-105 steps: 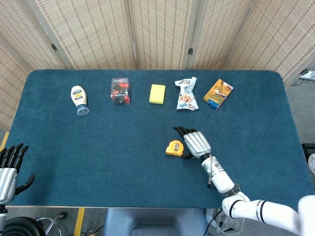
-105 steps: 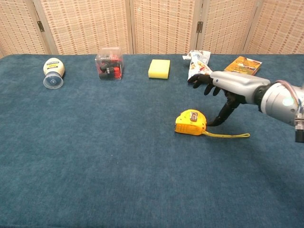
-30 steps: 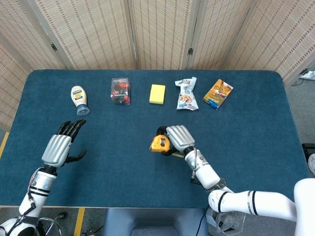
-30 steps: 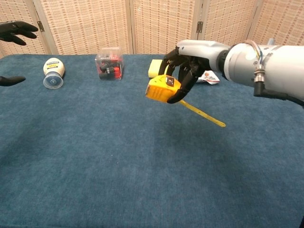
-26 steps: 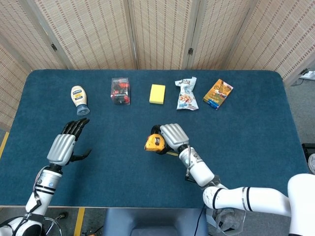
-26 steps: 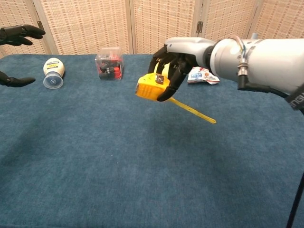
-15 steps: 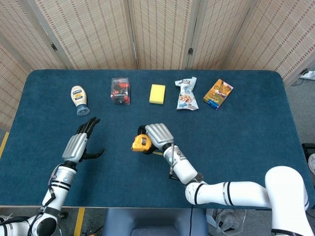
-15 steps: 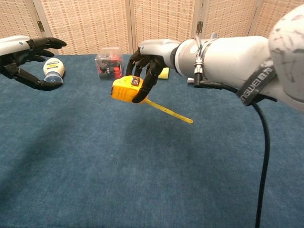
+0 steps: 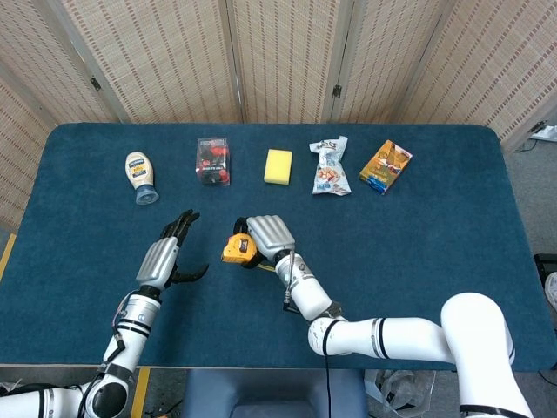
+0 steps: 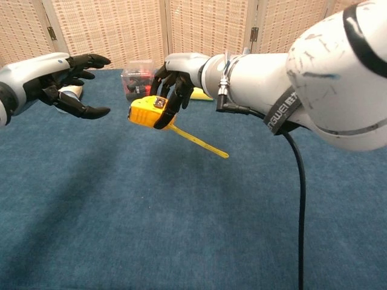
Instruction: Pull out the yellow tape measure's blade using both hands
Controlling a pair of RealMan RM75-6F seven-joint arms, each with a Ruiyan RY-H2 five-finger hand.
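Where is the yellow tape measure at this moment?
The tape measure is held above the table by the right hand, left of centre in both views. Its wrist strap hangs out to the right, and the open left hand is close on its left.

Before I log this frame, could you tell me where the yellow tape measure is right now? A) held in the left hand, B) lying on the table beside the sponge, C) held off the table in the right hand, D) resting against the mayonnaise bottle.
C: the right hand holds the yellow tape measure above the cloth, its wrist strap hanging down, while the left hand is open beside it.
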